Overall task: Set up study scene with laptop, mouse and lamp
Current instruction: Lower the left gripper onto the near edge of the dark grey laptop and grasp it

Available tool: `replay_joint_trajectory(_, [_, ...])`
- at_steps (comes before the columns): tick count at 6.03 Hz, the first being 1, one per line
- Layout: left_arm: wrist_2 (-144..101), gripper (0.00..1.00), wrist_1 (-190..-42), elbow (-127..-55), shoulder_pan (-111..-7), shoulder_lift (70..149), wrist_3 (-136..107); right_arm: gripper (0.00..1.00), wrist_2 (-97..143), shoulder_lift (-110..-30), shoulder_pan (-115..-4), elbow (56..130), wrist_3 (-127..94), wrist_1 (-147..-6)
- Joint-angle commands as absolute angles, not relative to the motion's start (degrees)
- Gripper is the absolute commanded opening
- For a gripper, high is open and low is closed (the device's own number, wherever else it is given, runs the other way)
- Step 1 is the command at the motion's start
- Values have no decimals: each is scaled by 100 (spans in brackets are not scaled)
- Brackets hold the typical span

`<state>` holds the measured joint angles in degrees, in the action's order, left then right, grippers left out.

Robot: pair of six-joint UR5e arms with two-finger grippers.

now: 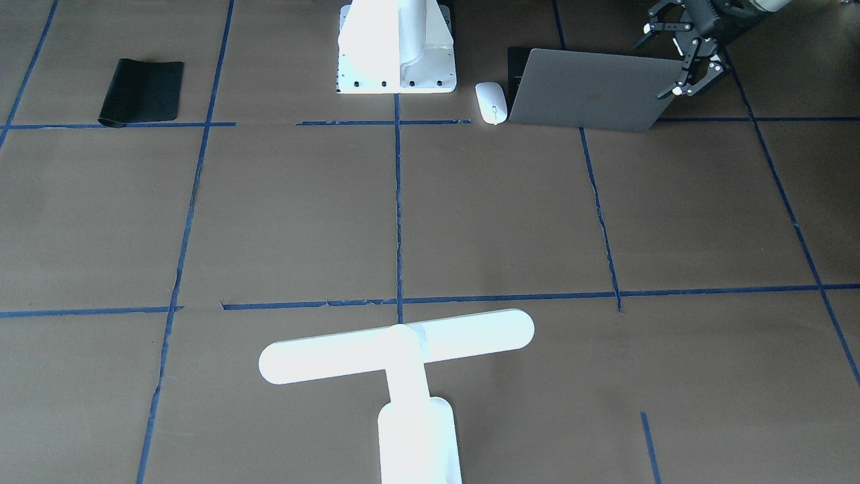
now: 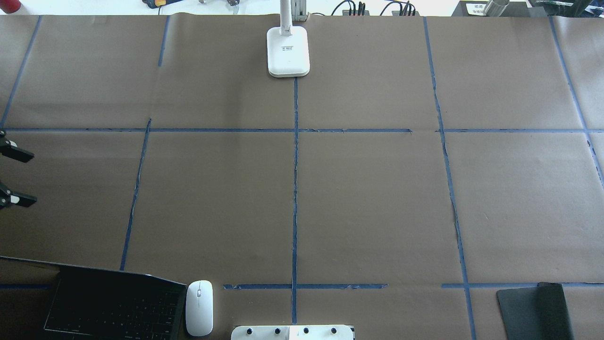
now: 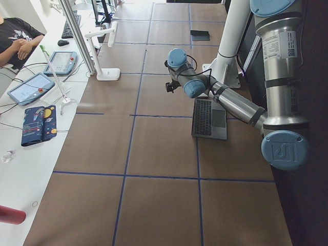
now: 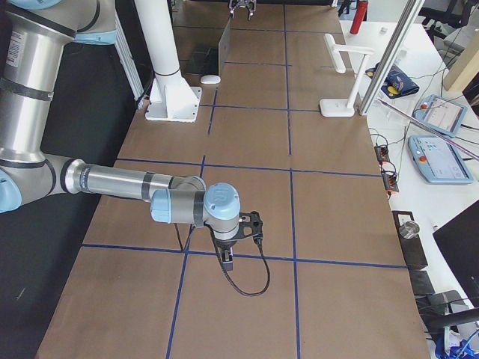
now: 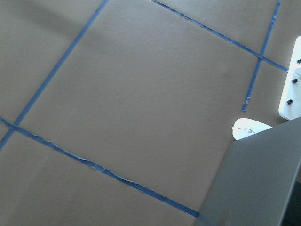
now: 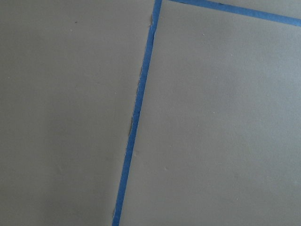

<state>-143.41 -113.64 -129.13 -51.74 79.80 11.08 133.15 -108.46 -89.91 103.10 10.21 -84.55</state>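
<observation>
Hovering left gripper [image 2: 21, 178]: fingers stood wide apart, empty, just beyond the laptop's outer lid corner; contact unclear.
Laptop [image 2: 113, 307]: sat open at the tabletop's [image 2: 377, 198] near-left edge, robot-ward of that gripper, with its long axis across the robot's front.
Mouse [image 2: 198, 307]: lay just right of the laptop, apart.
Lamp [image 2: 288, 49]: stood at the far centre edge.
Right gripper [image 4: 233, 247]: was well away; whether spread or closed, I could not tell.
Views: the front camera showed the raised lid's back; the overhead showed keys and fingertips only.

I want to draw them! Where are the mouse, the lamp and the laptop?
mouse [image 1: 491, 102], front-facing view, its top.
lamp [image 1: 406, 382], front-facing view, its arm.
laptop [image 1: 591, 91], front-facing view, its lid.
</observation>
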Motion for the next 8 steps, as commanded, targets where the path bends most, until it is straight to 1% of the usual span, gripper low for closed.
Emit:
replay_joint_trajectory(1, [-14291, 99, -11707, -12929, -4581, 7910, 1186, 100, 13315, -10846, -8991, 10301, 1028, -8455])
replay_joint_trajectory(5, [-14037, 98, -11698, -12745, -4158, 7734, 1503, 100, 13315, -10846, -8991, 10301, 1020, -8455])
replay_joint_trajectory(6, [-14036, 96, -11690, -12657, -4140, 7752, 1503, 100, 13315, -10846, -8991, 10301, 1028, -8455])
replay_joint_trajectory(7, [-14036, 78, -11689, -12587, -4140, 7778, 1503, 100, 13315, -10846, -8991, 10301, 1028, -8455])
replay_joint_trajectory(8, [-14036, 42, -11689, -12586, -4131, 7770, 1503, 100, 13315, -10846, -8991, 10301, 1028, -8455])
